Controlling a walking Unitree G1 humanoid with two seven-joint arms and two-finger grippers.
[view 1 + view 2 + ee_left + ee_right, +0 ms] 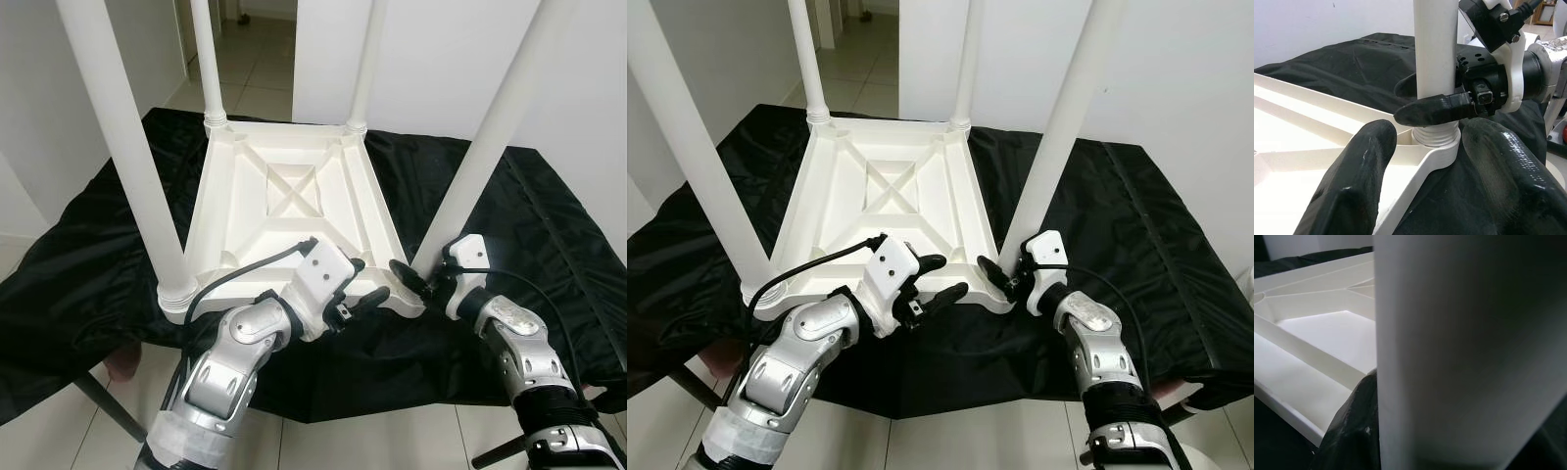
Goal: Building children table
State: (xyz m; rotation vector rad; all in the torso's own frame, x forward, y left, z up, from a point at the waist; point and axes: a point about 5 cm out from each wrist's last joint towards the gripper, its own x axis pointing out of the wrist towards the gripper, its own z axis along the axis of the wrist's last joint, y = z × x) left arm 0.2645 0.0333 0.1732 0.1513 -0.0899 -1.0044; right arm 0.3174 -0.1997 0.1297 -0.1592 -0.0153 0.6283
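White plastic, the upside-down table top (pixel 294 211) lies on a black cloth (pixel 88 255), where the right gripper (pixel 1422 100) has its fingers clamped round the near-right leg (pixel 480 162) just above its socket, while the left gripper (pixel 364 284) holds spread, empty fingers at the top's near edge beside that leg.

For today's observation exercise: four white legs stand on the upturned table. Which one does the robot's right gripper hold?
The near right leg, at the table corner closest to the robot's right arm. The right gripper is closed around its base; the other three stand untouched.

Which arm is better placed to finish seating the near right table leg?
Right: the right gripper clasps that leg just above its socket; the left gripper hovers open beside the frame.
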